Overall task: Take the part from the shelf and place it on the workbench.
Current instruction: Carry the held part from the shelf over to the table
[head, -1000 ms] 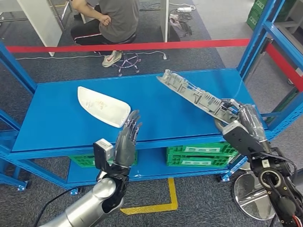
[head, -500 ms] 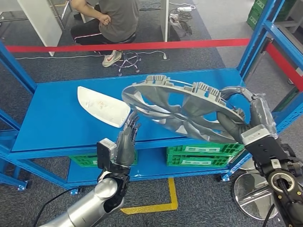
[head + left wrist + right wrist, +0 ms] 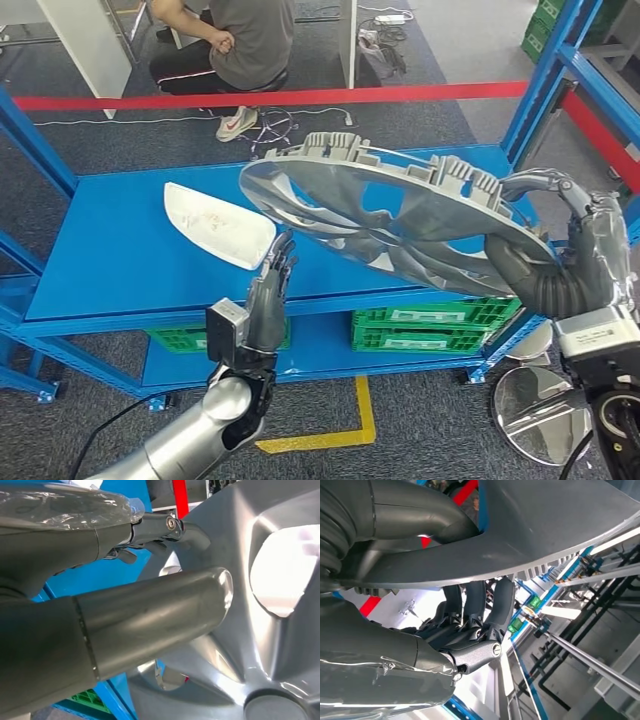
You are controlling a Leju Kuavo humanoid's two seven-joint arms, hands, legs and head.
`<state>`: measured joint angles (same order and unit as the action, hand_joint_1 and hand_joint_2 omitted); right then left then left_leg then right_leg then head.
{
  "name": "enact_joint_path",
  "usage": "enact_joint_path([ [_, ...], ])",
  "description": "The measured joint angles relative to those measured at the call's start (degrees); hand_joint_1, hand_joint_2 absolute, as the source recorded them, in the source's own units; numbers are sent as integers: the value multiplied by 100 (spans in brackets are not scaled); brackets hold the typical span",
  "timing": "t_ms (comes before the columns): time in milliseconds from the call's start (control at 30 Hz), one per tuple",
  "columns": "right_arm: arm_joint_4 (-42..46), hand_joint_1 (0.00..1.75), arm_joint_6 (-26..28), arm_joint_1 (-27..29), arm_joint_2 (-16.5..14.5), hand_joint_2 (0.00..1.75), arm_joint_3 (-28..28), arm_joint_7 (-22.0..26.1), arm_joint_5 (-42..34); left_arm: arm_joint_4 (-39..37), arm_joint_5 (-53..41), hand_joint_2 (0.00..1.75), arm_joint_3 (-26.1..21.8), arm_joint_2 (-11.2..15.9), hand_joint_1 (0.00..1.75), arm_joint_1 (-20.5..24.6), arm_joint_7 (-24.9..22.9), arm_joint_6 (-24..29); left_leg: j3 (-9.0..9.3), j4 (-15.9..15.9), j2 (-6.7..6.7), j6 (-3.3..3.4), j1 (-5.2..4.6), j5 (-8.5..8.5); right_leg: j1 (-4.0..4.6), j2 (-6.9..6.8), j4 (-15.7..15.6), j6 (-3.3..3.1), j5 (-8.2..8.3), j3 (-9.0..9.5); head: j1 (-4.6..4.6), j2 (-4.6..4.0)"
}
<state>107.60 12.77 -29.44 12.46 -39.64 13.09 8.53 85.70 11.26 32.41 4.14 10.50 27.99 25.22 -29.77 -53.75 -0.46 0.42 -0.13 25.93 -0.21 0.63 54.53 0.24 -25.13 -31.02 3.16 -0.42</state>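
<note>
Now, view by view.
Head view, part: large silver wheel cover (image 3: 392, 215), spoked with clips along its rim, held in the air above the blue shelf (image 3: 113, 260), tilted, lower at the robot's right.
Head view, right hand: right hand (image 3: 562, 255) grips the wheel cover at its near right edge, thumb underneath, fingers over the rim; plastic film wrapped on the hand.
Head view, left hand: left hand (image 3: 268, 300) upright at the shelf's front edge, fingers apart and straight, holding nothing, below the wheel cover's left part; contact cannot be told.
Head view, rest: white curved panel (image 3: 219, 225) lies flat on the shelf, left of the wheel cover; green crates (image 3: 423, 330) on the lower level; red barrier tape strung in the air behind; a seated person (image 3: 241, 40) beyond it; yellow floor marking (image 3: 355, 425) in front.
Left wrist view: thick grey thumb (image 3: 151, 620) and darker fingers (image 3: 162, 530) stretched out close against the wheel cover's silver spokes (image 3: 241, 645); nothing clasped; blue shelf behind.
Right wrist view: fingers (image 3: 486, 605) curled over the wheel cover's edge (image 3: 554, 525), thumb on its other face, firm hold; blue racking (image 3: 531, 680) in the background.
</note>
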Motion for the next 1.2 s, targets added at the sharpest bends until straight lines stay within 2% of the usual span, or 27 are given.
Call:
enact_joint_path([
  [267,314,175,26,162,49,175,132,-36,17,-4,-2,0,0,-26,0,10,5,-68,-1,0,0,0,0,0,1,1,0,0,0,-1,-1,0],
  [400,386,175,28,211,62,175,170,-46,40,-4,11,175,0,-31,0,22,-21,-107,-1,0,0,0,0,0,1,1,1,0,0,-1,1,0],
  [1200,525,175,284,626,65,175,285,-162,338,75,-202,175,0,-25,0,24,-54,-287,-3,1,-1,0,0,0,1,-2,1,0,0,-1,-1,0],
])
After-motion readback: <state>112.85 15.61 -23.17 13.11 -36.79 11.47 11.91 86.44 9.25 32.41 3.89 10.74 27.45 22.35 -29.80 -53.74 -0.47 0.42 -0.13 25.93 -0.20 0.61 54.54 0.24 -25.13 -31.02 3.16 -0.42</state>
